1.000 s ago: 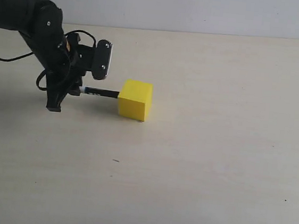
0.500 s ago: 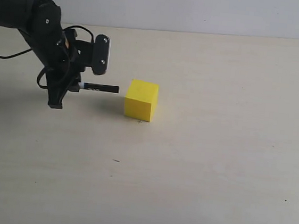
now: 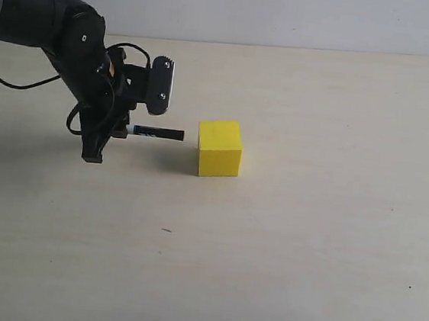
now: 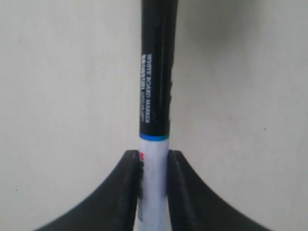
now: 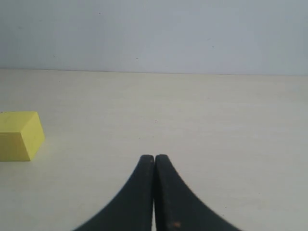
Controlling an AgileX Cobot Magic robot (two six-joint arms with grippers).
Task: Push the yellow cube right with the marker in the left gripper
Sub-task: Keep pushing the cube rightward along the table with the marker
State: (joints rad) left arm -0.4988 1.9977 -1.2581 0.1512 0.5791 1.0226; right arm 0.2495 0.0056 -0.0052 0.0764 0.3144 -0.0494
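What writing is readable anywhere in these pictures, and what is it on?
"WHITE BOARD MARKER": on the black part of the marker, held in the left hand.
Smaller line beside it, and red print on its white barrel: too blurred to read.
The yellow cube: no writing.

An off-arm camera looks down slantwise over my surface (image 3: 304, 254) from a way off, my left wrist camera peers close along the marker (image 4: 155, 72) onto it, and my right wrist camera looks low across it, sharing the yellow cube (image 5: 17, 137) with the first.
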